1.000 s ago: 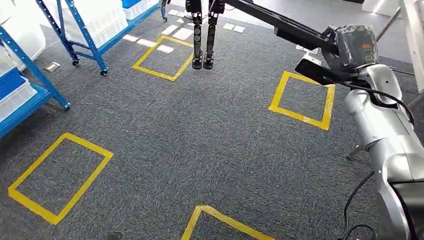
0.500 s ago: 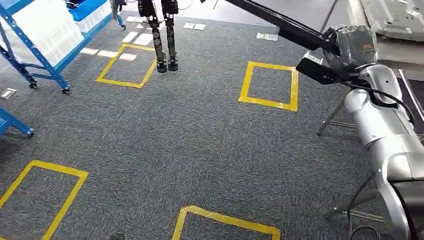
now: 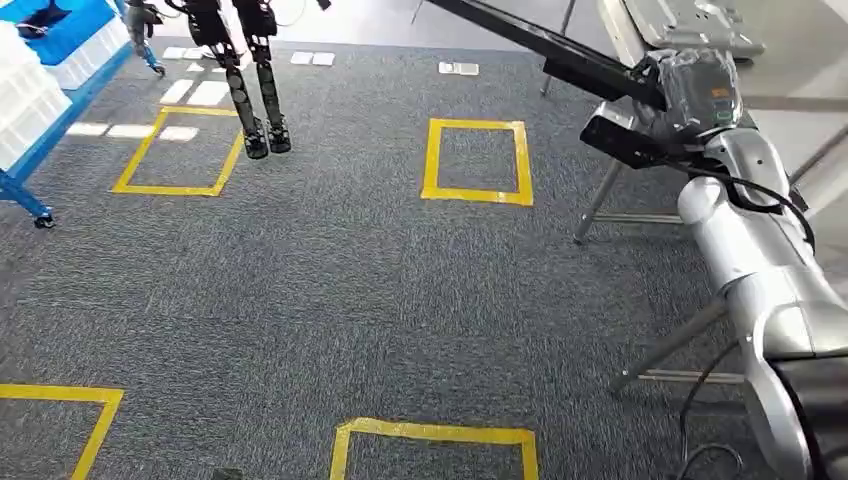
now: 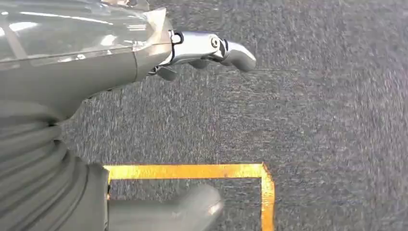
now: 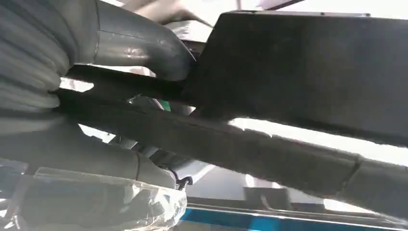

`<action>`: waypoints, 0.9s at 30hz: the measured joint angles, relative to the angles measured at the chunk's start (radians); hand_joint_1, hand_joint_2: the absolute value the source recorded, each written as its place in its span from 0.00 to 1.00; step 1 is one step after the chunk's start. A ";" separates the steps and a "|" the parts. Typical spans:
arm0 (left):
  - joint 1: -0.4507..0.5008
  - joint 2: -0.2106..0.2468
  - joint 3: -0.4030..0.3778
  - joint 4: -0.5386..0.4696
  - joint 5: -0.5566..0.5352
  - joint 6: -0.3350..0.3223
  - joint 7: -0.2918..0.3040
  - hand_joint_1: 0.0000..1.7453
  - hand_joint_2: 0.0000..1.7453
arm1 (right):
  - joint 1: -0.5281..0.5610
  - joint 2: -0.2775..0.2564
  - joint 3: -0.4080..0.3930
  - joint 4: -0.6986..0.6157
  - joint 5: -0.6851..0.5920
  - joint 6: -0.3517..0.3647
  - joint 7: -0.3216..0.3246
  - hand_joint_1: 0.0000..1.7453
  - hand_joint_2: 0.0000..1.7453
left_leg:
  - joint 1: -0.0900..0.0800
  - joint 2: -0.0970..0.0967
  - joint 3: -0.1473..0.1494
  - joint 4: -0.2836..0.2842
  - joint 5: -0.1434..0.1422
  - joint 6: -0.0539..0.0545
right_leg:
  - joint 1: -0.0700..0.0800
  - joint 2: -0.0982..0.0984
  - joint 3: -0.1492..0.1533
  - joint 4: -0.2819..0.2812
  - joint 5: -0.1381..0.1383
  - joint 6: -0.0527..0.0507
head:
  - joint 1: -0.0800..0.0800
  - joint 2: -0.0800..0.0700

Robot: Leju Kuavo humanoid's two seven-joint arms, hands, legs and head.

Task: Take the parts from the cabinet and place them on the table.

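Nearest: grey carpet (image 3: 330, 300) with yellow tape squares (image 3: 477, 160). The left robot hand (image 4: 144, 72) hangs over the carpet, released, grasping nothing. The right robot hand (image 3: 690, 95), plastic-wrapped, is clenched on a long black part (image 3: 540, 45) that runs up and away from it; the right wrist view shows the same dark bar (image 5: 240, 144) crossing past the thumb.

Change: the whole floor pattern has slid leftward over the last second, so the camera is turning, not the things. A tabletop (image 3: 690, 20) edge now enters at far right. Judgement: carrying leg, nearing placement.

Far left: blue rack (image 3: 60, 90) with white bins (image 3: 25, 100) and a blue bin (image 3: 60, 25); contents unclear.
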 joint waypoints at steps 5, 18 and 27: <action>0.001 -0.002 0.000 0.000 -0.001 0.001 0.000 0.00 1.00 | 0.002 -0.002 0.000 0.018 0.004 0.000 0.000 0.93 1.00 | 0.000 0.070 -0.002 0.001 -0.005 -0.007 | -0.015 -0.041 0.077 -0.120 0.052 0.036 | 0.000 0.000; 0.003 -0.004 0.000 0.000 -0.003 -0.002 0.000 0.00 1.00 | -0.015 0.015 0.006 0.032 0.014 0.002 0.005 0.93 1.00 | 0.006 -0.022 -0.143 0.328 -0.163 -0.048 | -0.003 0.044 0.140 -0.232 0.088 -0.024 | -0.012 0.000; -0.002 -0.003 0.001 0.000 -0.003 -0.004 -0.001 0.00 1.00 | -0.022 0.013 0.013 0.042 0.018 0.001 0.008 0.93 1.00 | 0.011 -0.057 -0.008 0.010 -0.003 -0.012 | -0.001 0.123 0.106 -0.222 0.099 0.002 | -0.011 0.000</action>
